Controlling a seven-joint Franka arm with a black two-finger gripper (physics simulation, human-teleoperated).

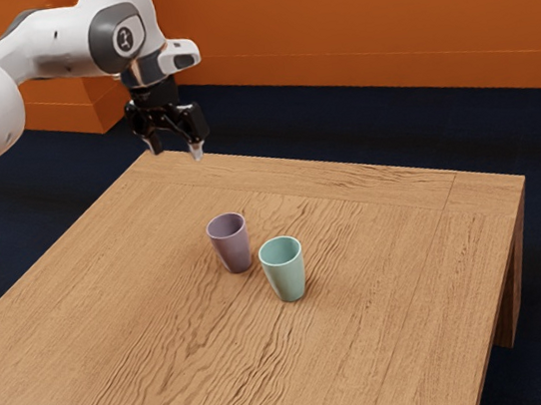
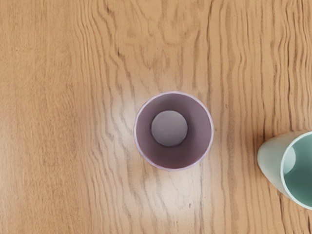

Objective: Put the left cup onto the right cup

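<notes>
Gripper [image 1: 174, 147] high over the table [image 1: 122, 364], jaws spread, gripping nothing. Purple cup [image 1: 229, 242] upright near the tabletop's middle, seen straight down its mouth [image 2: 173, 130] from the wrist. Teal cup [image 1: 283, 268] upright just beside it toward the exterior view's right, not touching. Bare wood around both, table edges well apart from them.

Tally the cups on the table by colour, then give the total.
purple cup: 1
teal cup: 1
Total: 2
</notes>
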